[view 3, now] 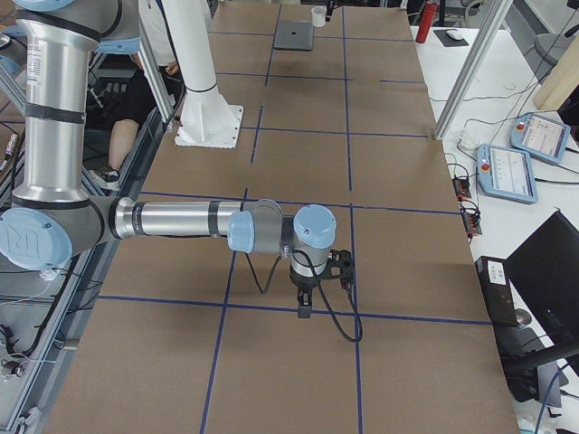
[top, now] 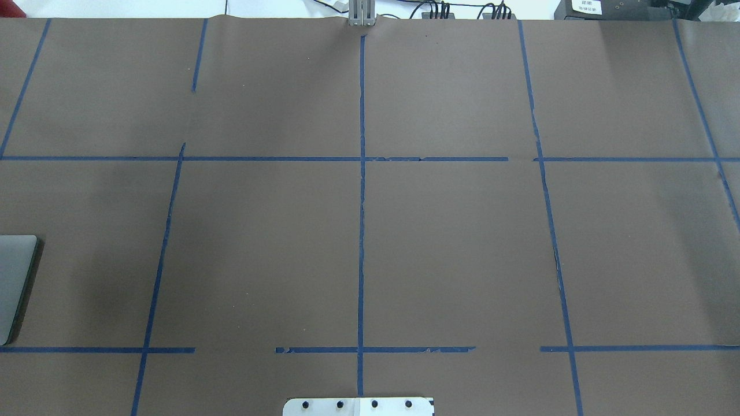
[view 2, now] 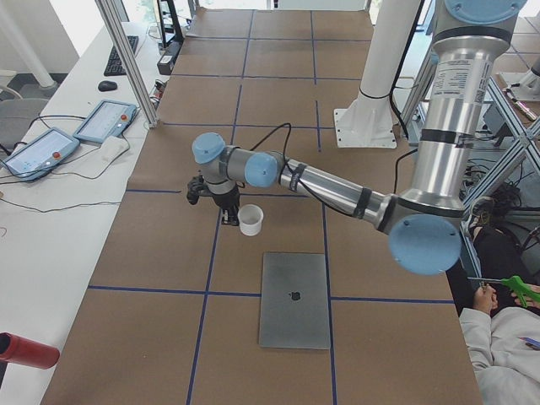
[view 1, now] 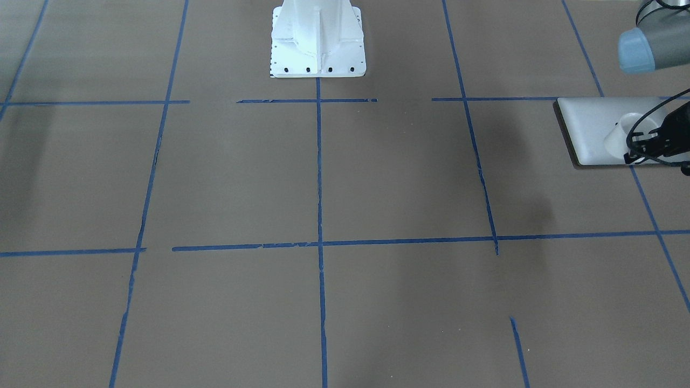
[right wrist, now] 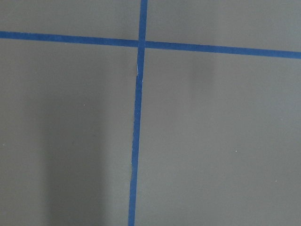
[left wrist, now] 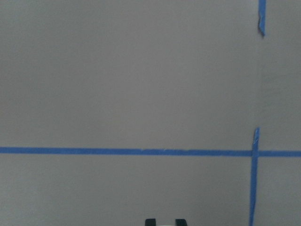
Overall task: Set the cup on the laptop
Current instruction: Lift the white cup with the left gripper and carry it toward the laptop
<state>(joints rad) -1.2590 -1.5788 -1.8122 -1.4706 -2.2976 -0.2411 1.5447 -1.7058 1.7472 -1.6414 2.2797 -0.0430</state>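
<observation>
The white cup [view 1: 620, 134] hangs in the air over the silver-grey laptop [view 1: 587, 126], held at its side by my left gripper [view 1: 639, 143], which is shut on it. In the exterior left view the cup [view 2: 251, 219] shows above the far end of the laptop [view 2: 294, 299], with the left gripper [view 2: 229, 215] beside it. The overhead view shows only a strip of the laptop [top: 14, 277] at its left edge. My right gripper [view 3: 303, 307] hangs low over bare table far from both; I cannot tell whether it is open or shut.
The white post stands at the table's middle back. Brown paper with blue tape lines [top: 361, 231] covers the table. Teach pendants [view 2: 105, 121] lie on the side bench. A person [view 2: 498, 337] sits by the laptop end of the table.
</observation>
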